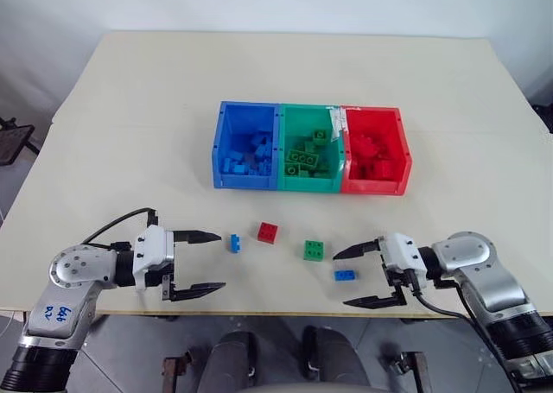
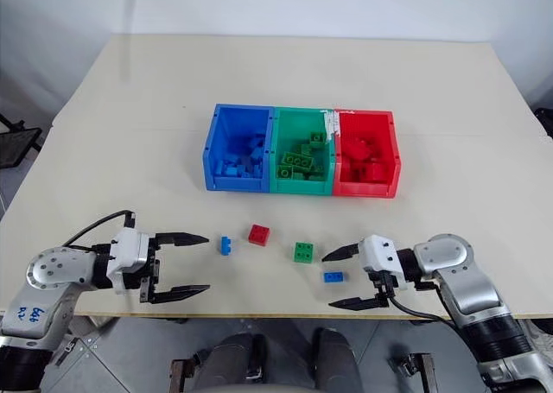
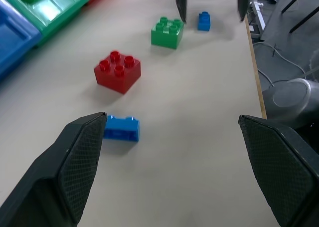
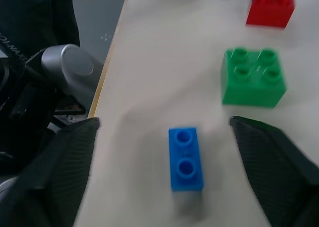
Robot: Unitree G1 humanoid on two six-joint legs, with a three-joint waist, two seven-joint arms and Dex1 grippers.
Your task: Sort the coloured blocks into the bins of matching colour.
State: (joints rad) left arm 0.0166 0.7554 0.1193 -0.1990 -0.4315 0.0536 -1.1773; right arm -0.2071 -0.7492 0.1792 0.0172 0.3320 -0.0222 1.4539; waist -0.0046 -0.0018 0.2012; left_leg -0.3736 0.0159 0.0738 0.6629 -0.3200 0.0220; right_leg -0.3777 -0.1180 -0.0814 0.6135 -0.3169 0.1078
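Observation:
Loose on the table near its front edge lie a blue block (image 1: 234, 243), a red block (image 1: 268, 231), a green block (image 1: 314, 250) and a second, narrow blue block (image 1: 345, 275). The blue bin (image 1: 226, 148), green bin (image 1: 291, 121) and red bin (image 1: 397, 152) stand joined in a row behind them, each holding several blocks of its own colour. My left gripper (image 1: 207, 262) is open, level with the first blue block and just left of it. My right gripper (image 1: 356, 277) is open, its fingers astride the narrow blue block (image 4: 185, 158) without touching it.
The table's front edge (image 1: 285, 311) runs just below both grippers. A strip of white tape (image 1: 335, 121) sits on the wall between the green and red bins. Behind the bins the tabletop (image 1: 294, 65) stretches to the far wall.

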